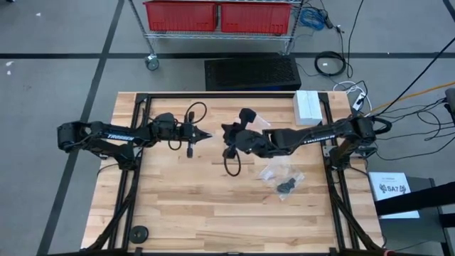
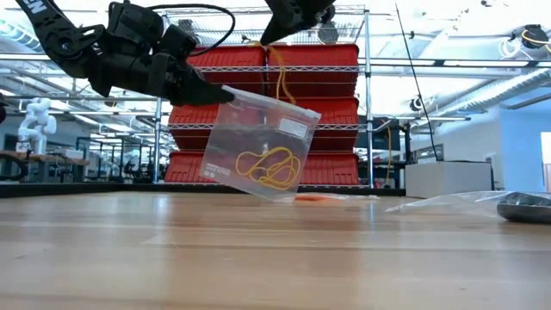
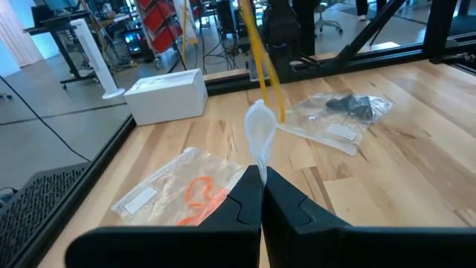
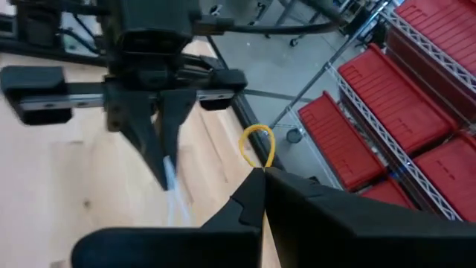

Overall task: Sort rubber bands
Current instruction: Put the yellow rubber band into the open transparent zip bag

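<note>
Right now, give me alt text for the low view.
The left gripper, shut, holds a clear plastic bag of yellow rubber bands above the wooden table. The right gripper hangs shut above it, a yellow band dangling from its tip, with red bins behind.

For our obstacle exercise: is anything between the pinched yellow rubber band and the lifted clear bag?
Nothing visible. The thin yellow rubber band, pinched by the right gripper, hangs directly over the clear plastic bag held by the left gripper.
</note>
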Controlling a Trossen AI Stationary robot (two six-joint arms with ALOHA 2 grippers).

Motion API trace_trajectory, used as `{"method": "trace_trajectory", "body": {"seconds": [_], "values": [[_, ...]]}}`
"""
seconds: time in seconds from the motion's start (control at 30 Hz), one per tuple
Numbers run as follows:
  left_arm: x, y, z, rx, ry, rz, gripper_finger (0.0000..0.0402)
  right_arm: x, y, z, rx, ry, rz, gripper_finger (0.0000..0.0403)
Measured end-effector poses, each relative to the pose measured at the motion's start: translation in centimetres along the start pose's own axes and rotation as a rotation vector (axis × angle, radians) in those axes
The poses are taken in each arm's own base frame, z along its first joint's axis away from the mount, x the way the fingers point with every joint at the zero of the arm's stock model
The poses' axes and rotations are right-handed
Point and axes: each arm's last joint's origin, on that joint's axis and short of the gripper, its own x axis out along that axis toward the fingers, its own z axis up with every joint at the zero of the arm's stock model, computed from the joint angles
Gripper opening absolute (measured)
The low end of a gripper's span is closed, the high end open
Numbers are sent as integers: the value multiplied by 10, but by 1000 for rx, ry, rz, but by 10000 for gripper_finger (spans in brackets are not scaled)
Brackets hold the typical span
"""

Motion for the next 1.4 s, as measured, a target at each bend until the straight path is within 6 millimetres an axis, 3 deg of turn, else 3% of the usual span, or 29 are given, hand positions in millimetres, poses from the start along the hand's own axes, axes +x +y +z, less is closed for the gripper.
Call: {"method": "trace_trajectory", "body": {"seconds": [0.47, 1.4], "values": [[0, 0, 0, -1, 1, 0, 2, 8, -11, 4, -10, -31, -59, 0], [0, 0, -1, -2, 8, -1, 2, 6, -11, 9, 30, -71, -54, 0]]}}
